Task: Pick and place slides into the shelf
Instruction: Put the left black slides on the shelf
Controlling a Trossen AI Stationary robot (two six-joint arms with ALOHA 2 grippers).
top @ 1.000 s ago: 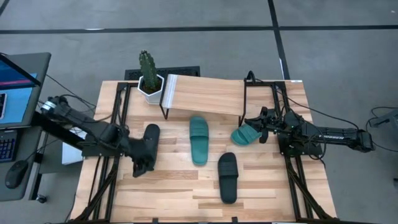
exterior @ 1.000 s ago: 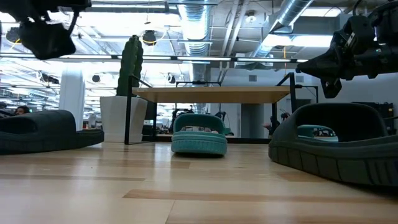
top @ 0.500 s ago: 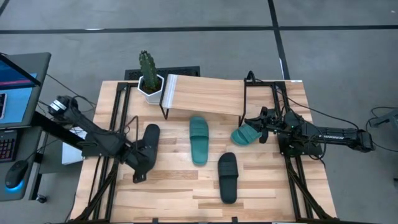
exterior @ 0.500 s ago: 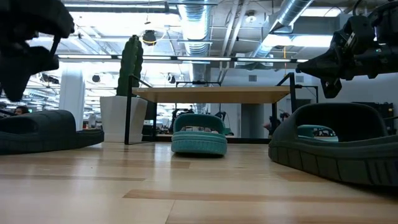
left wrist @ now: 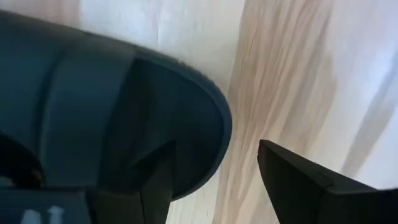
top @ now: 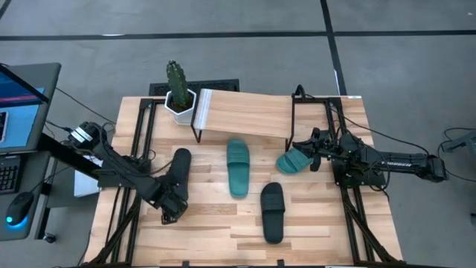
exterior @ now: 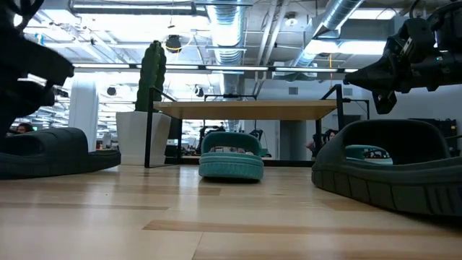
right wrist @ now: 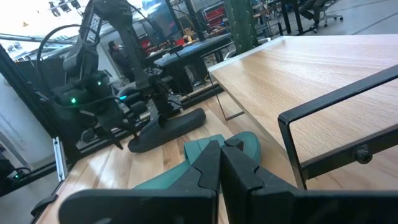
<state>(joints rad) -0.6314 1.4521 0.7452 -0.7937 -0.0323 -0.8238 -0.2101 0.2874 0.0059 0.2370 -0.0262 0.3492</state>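
My left gripper [top: 172,211] is open and low over the near end of a black slide [top: 179,165] lying flat at the table's left. In the left wrist view one finger [left wrist: 155,180] stands over the slide's [left wrist: 93,112] end and the other over bare wood; whether they touch it I cannot tell. My right gripper [top: 307,158] is shut and empty above a teal slide [top: 290,162] below the shelf's [top: 245,113] right end. A second teal slide [top: 238,167] and a second black slide [top: 272,212] lie flat mid-table. My right gripper [right wrist: 221,163] holds nothing between its two fingers, coming from the table's right. The teal slide below it lies flat on the table.
A potted cactus [top: 177,93] stands at the shelf's left end. The shelf's black frame legs [top: 292,119] rise close to my right gripper. Black rails run along both table sides. A laptop [top: 18,104] sits off the table's left. Bare wood lies along the near edge.
My left gripper has come down and moved a little toward the table's near edge, along the black slide to its near end. The slide has stayed where it was. My right gripper and the teal slide below it have kept still.
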